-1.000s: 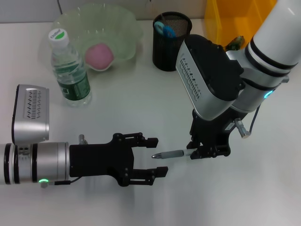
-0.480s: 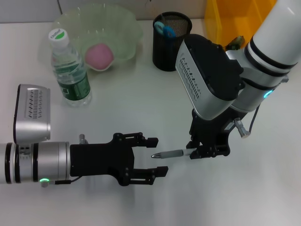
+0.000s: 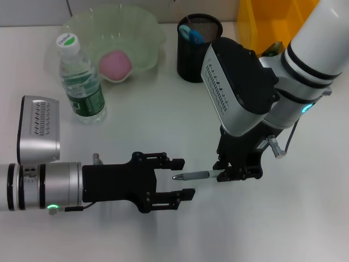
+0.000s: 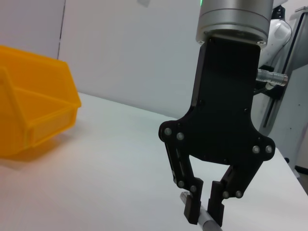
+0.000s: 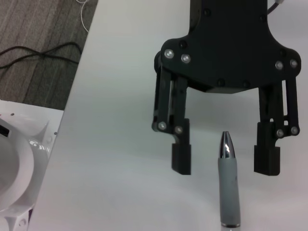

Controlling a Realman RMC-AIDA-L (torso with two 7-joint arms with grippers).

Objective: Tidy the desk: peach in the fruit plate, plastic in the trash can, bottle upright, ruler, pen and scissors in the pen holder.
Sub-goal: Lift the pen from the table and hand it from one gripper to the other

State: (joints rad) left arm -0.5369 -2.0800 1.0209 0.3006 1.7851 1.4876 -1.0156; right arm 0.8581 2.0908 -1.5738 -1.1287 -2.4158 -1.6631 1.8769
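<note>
The right gripper (image 3: 238, 173) is clenched on one end of a grey pen (image 3: 197, 176), holding it level just above the white desk (image 3: 163, 120) with its silver tip aimed at the left gripper (image 3: 177, 178). The left gripper's fingers (image 5: 181, 151) are spread, one on each side of the tip, not touching it. Compared with a second ago, the pen has slid a little further toward the left gripper and the tip now sits just inside the mouth of those spread fingers, so this reads as a hand-over under way, with the left not yet gripping. In the left wrist view the right gripper (image 4: 205, 213) shows pinched on the pen (image 4: 208, 224); in the right wrist view the pen (image 5: 227, 185) points between the left gripper's black fingers. Further out on the desk, the black mesh pen holder (image 3: 198, 47) stands at the back with something blue-handled already in it, likely the scissors. The bottle (image 3: 80, 80) stands upright at the back left, and beside it a pink peach (image 3: 114, 65) lies in the pale green fruit plate (image 3: 147, 33). A yellow bin (image 3: 267, 24) sits at the back right. Those parts of the tidy-up look finished; the pen has yet to reach the holder. No ruler or plastic is visible
</note>
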